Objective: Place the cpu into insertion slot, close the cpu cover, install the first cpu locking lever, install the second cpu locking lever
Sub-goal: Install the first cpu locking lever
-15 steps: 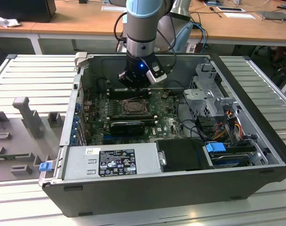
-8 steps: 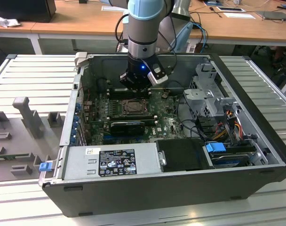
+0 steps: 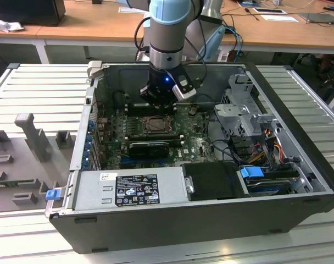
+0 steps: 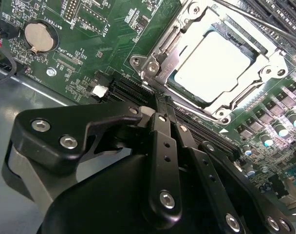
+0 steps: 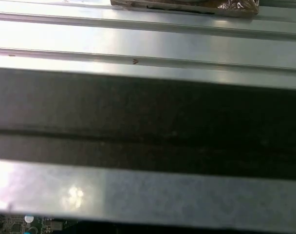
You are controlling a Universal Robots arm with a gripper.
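The gripper point(image 4: 160, 105) hangs just beside the slot point(image 4: 213, 68), fingers pressed together on nothing. The cpu point(image 4: 211, 66) already sits in the slot with the cover point(image 4: 265, 66) down around it. Whether either lever is latched, I cannot tell.

In the exterior view, the case point(image 3: 211, 220) is laid open on the table point(image 3: 40, 88), with the board point(image 3: 191, 146) inside it. The slot point(image 3: 156, 125) is set on the board, and the gripper point(image 3: 157, 100) is held just behind it. In the second wrist view, the cpu point(image 4: 213, 63) is seated in the slot point(image 4: 153, 68), framed by the cover point(image 4: 265, 63).
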